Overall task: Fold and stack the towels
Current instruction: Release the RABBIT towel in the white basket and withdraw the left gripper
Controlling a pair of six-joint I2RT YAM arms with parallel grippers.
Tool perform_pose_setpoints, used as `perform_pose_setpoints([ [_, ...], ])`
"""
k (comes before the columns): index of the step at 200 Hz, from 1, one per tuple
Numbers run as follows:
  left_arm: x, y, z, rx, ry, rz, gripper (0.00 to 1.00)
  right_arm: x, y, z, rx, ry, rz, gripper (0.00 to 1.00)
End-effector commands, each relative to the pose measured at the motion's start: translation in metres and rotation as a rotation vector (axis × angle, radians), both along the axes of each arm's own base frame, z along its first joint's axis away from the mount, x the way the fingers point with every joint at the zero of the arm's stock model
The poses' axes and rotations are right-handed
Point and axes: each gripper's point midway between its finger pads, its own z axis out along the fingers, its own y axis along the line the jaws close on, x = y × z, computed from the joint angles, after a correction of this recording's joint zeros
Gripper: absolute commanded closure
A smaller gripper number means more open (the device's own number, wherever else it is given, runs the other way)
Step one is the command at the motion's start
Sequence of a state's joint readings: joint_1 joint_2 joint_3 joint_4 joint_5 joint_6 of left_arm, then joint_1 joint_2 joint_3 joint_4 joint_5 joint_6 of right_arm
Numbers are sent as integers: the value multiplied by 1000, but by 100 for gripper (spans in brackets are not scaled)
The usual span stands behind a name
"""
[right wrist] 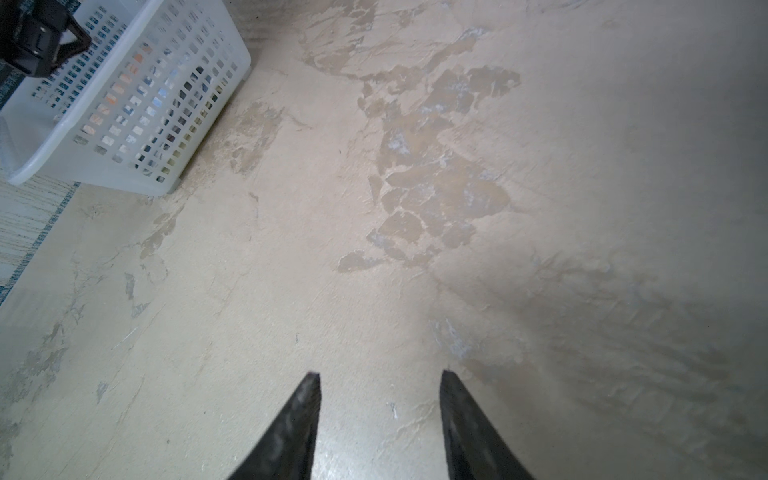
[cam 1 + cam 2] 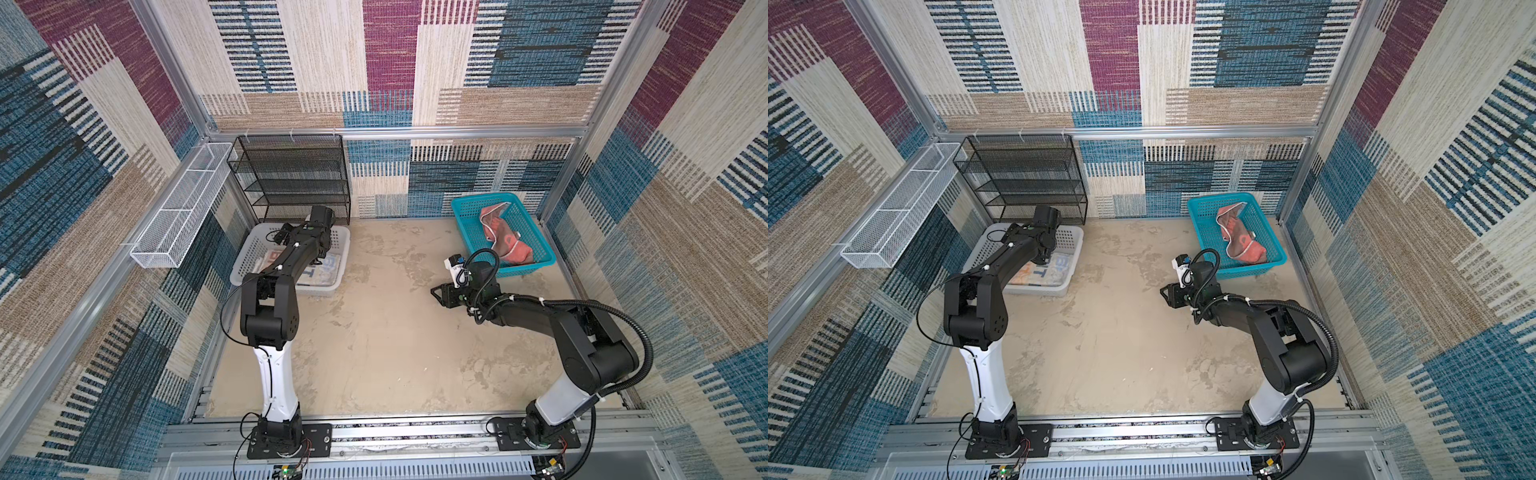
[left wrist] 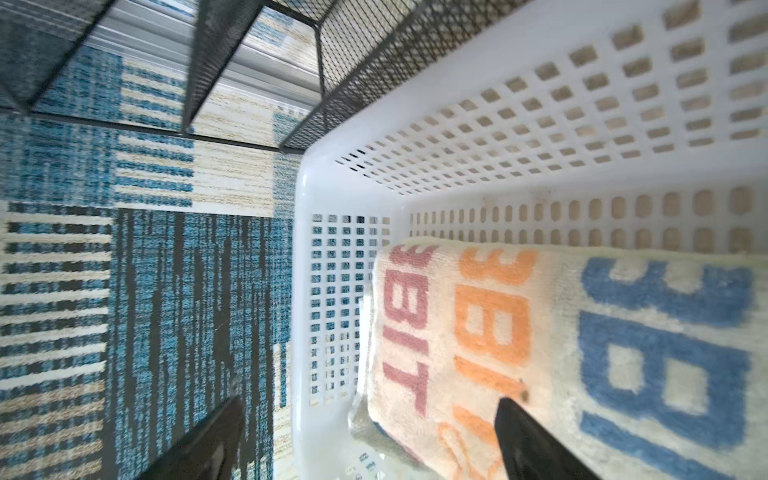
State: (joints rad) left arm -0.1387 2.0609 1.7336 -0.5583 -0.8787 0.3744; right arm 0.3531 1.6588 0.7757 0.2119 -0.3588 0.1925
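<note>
Inside white basket (image 3: 457, 174), folded towel (image 3: 478, 332) lettered pink, orange, blue; left fingers (image 3: 532, 440) released; right fingers (image 1: 295, 428) parted, empty

The surface (image 2: 374, 332) is flat and sandy beige. It has darker, rough patches (image 1: 436, 187) where the top looks worn. Most of them are in the middle and toward 12 o'clock. The right wrist view shows them up close.

3 things stand right on the surface in both top views. A white basket (image 2: 340, 243) full of little holes sits at 10 o'clock. A black mesh shelf (image 2: 291, 178) stands just behind it at 11 o'clock, at the far edge. A blue-green basket (image 2: 467, 232) sits at 2 o'clock in the far corner, well apart from the white one.
</note>
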Motion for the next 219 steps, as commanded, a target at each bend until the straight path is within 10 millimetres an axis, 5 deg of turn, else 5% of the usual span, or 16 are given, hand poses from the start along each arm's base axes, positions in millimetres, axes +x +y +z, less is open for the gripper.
perform_pose_setpoints([
  [1, -7, -6, 15, -62, -40, 1, 1, 1, 1, 2, 0, -15, 5, 51],
  [63, -46, -66, 41, -422, -167, -56, 2, 2, 4, 8, 11, -27, 20, 50],
  [96, -72, -144, 37, -713, -156, -258, 5, 4, 6, 16, 25, -42, 20, 51],
  [141, -109, -238, 34, -709, -129, -501, 5, 13, 8, 40, 48, -93, 11, 46],
  [219, -151, -335, 16, -824, -168, -701, 3, 45, -4, 90, -1, -210, -101, 34],
])
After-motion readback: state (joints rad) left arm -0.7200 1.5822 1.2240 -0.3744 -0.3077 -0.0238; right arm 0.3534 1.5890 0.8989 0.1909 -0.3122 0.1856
